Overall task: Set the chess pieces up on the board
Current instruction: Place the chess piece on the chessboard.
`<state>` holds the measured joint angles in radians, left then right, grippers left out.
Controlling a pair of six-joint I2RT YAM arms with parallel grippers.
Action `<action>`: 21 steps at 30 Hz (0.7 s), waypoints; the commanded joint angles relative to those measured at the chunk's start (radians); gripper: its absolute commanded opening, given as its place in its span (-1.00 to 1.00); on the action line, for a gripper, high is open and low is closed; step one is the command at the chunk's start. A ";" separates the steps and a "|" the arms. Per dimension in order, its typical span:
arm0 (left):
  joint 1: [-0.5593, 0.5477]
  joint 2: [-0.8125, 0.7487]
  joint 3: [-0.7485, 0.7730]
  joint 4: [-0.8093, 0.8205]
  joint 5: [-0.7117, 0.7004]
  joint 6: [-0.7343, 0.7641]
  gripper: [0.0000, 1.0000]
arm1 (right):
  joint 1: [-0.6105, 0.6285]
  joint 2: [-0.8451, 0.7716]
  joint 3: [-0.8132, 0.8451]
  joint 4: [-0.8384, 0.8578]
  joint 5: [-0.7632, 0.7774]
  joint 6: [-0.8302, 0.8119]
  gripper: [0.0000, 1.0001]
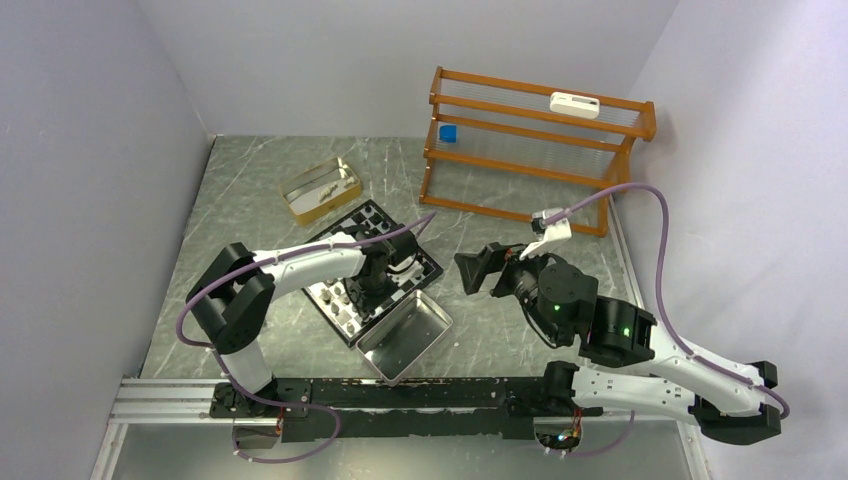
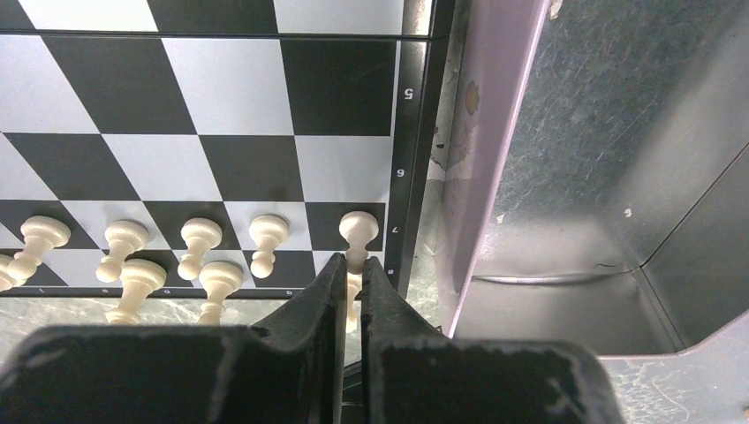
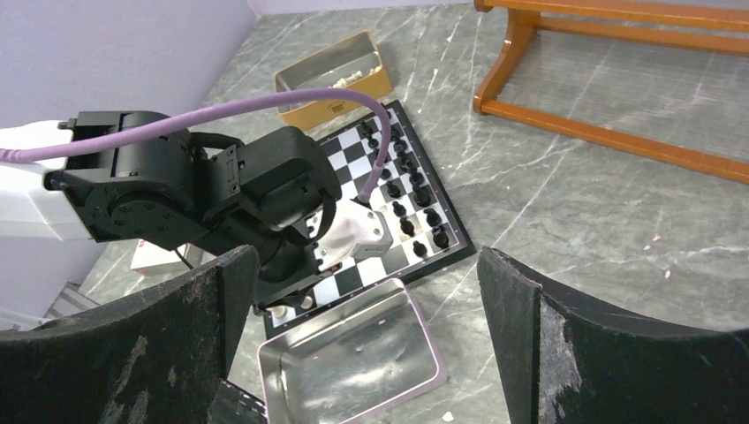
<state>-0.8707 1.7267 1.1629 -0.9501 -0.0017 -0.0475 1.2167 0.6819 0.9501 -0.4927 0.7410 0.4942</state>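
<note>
Grey table (image 1: pixel 490 335): left gripper (image 2: pixel 351 263) pinches pawn (image 2: pixel 358 228) at board (image 2: pixel 238 88) edge; right gripper (image 3: pixel 366 263) wide, empty.

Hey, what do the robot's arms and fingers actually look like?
The left arm and right arm have white links and black joints, and a purple cable loops along each. The fingers are matte black, scuffed wedges. A green light glows on the right arm.

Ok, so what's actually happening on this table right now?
The left gripper is closed on a cream piece at a corner of the board, beside a row of white pawns already standing. The black pieces line the far side. The right gripper hangs open beside the board, holding nothing. A metal tray lies next to the board.
</note>
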 commanded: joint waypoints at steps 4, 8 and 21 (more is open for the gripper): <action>-0.014 0.002 -0.007 -0.003 -0.053 -0.040 -0.80 | -0.004 0.007 0.039 0.008 0.012 0.007 1.00; -0.014 0.002 -0.004 -0.005 -0.071 -0.046 -0.80 | -0.004 0.007 0.038 0.015 0.008 0.003 1.00; -0.015 0.029 0.003 -0.020 -0.059 -0.052 -0.80 | -0.005 -0.010 0.045 0.000 0.017 0.005 1.00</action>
<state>-0.8787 1.7309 1.1633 -0.9546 -0.0635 -0.0921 1.2163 0.6849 0.9649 -0.4919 0.7368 0.4938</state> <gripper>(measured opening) 0.111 0.997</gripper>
